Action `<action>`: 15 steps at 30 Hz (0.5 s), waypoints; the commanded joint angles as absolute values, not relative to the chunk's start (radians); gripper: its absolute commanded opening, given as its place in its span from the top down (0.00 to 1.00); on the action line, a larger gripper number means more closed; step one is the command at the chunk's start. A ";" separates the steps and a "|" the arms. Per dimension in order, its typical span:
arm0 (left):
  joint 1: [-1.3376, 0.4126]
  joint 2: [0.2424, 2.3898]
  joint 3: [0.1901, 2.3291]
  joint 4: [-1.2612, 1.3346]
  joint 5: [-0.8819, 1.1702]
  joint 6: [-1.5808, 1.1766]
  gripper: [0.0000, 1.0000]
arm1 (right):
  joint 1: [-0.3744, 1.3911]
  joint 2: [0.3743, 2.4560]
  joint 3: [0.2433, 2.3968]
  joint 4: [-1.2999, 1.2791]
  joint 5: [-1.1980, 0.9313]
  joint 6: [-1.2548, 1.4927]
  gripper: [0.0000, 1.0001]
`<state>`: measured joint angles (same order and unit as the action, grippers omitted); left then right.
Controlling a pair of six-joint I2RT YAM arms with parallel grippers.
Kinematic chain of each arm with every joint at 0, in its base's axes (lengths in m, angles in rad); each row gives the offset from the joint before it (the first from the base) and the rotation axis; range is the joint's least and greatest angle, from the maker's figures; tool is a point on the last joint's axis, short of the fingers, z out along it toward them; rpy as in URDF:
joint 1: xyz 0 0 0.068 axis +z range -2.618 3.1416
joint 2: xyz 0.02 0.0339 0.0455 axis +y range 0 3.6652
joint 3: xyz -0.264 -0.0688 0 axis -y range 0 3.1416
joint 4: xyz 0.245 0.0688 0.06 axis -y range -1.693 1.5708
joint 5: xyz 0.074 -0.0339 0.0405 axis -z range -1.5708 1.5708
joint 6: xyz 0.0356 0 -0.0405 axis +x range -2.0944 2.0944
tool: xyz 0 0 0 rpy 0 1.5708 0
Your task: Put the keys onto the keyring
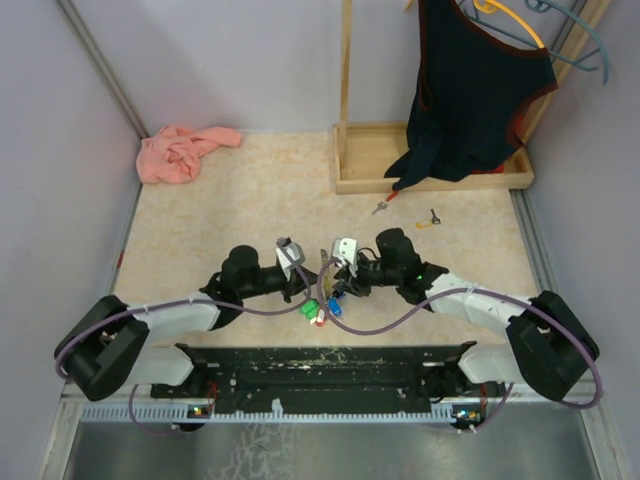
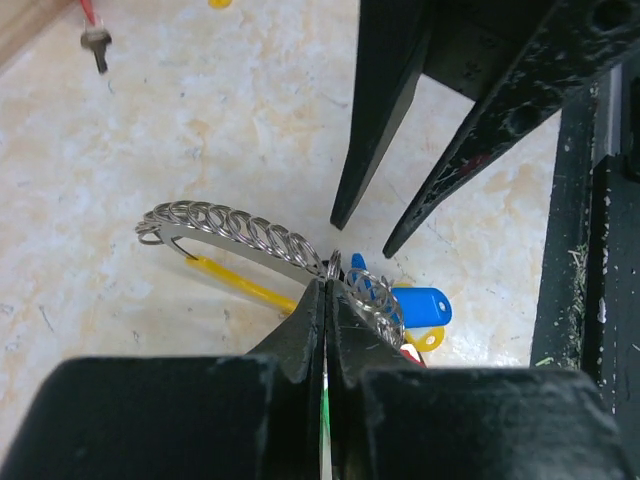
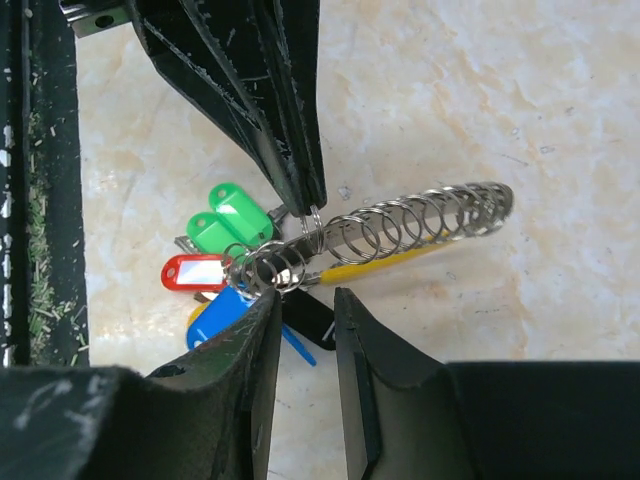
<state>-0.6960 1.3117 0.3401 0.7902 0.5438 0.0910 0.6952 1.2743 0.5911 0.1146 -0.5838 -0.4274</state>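
- Far to the left of the keyring, a pink cloth (image 1: 182, 152) lies crumpled against the back wall. It looks unrelated to the job.
- Just left of the keyring, the left gripper (image 2: 326, 290) is closed tight. Its tips pinch the keyring (image 3: 420, 220) on its wire coil, near the end where the tags hang. This seems meant to hold the ring up and steady so the other arm can work on it.
- The keyring sits between the two grippers. It is a grey curved coil jutting sideways, with green, red, blue and yellow tags (image 3: 235, 212) bunched below it. Whether the tags rest on the table cannot be told.
- Just right of the keyring, the right gripper (image 3: 305, 295) faces the left one. Its jaws are slightly apart, leaving a narrow gap. One tip looks to be touching the coil beside the tag bunch, but it grips nothing that can be made out.
- Behind and to the right of the keyring, well apart from it, a red-capped key (image 1: 381, 207) lies loose on the table. A yellow-capped key (image 1: 430, 220) lies further right. Neither is on the ring, so the threading appears not yet done.
- Beyond the keys stands a wooden stand (image 1: 360, 182) with a dark garment (image 1: 470, 90) hanging over it.
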 commanded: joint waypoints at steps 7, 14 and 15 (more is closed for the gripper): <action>-0.785 1.169 0.527 0.169 0.318 0.185 1.00 | 0.674 1.198 0.481 0.452 -0.698 -0.459 0.71; -0.800 1.168 0.576 0.108 0.321 0.229 1.00 | 0.674 1.231 0.515 0.470 -0.834 -0.472 0.72; -0.803 1.162 0.578 0.108 0.320 0.234 1.00 | 0.674 1.236 0.516 0.481 -0.841 -0.473 0.72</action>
